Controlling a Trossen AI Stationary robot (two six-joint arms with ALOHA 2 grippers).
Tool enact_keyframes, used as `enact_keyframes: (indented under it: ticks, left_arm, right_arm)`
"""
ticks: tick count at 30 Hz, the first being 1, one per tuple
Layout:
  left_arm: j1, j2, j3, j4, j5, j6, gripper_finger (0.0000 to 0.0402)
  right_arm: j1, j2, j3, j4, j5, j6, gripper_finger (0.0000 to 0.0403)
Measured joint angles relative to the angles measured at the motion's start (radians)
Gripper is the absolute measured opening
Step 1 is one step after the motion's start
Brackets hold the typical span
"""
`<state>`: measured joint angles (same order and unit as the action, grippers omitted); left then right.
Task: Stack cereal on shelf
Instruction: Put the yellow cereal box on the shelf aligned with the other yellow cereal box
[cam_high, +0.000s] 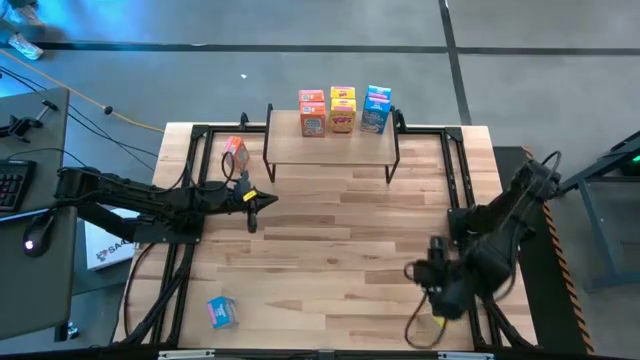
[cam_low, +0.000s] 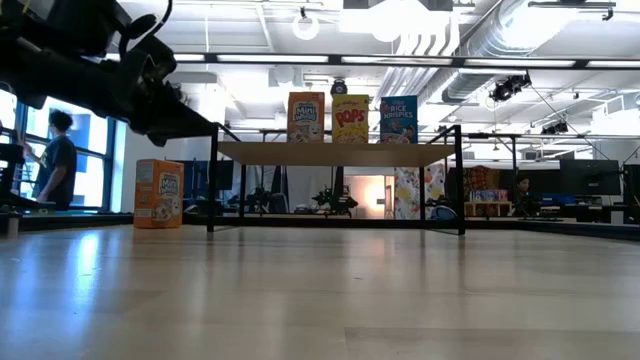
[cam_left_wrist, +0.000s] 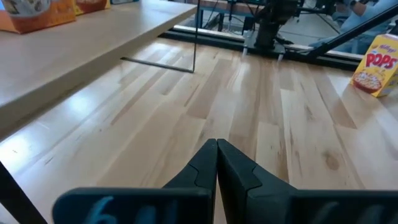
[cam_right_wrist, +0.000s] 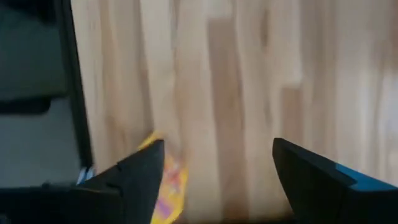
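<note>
Counting shelved cereal boxes (cam_high: 343, 110) on light-wood black-legged shelf (cam_high: 330, 150), several loose on tabletop (cam_high: 340, 230); left gripper (cam_high: 262, 201) closed empty, right gripper (cam_right_wrist: 214, 171) open over yellow box (cam_right_wrist: 166, 186).

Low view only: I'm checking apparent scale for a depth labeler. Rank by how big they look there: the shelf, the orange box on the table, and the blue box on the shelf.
1. shelf, by far the widest.
2. orange box on the table.
3. blue box on the shelf, though the table box is nearer the camera, so true sizes may match.
</note>
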<state>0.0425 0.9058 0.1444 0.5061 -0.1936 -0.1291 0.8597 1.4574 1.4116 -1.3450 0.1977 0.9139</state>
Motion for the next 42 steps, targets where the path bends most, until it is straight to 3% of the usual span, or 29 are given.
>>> enact_keyframes:
  ticks: [4,8,17,28,42]
  left_arm:
    - [0.000,0.011,0.000,-0.022,0.000,0.013,0.0003]
    - [0.000,0.013,0.000,-0.068,0.000,0.035,0.0003]
    - [0.000,0.013,0.000,-0.081,0.000,0.045,0.0003]
    - [-0.019,0.013,0.000,-0.084,0.000,0.052,0.0003]
    - [-0.019,0.013,0.000,-0.083,0.000,0.052,0.0003]
  right_arm:
    - [0.075,0.113,0.094,-0.093,-0.096,0.130,0.0277]
    - [0.109,0.225,0.170,-0.099,-0.213,0.160,0.0277]
    - [0.118,0.402,0.290,-0.191,-0.281,0.025,0.0277]
    - [0.116,0.462,0.287,-0.227,-0.304,-0.123,0.0277]
    - [0.116,0.458,0.229,-0.209,-0.334,-0.199,0.0277]
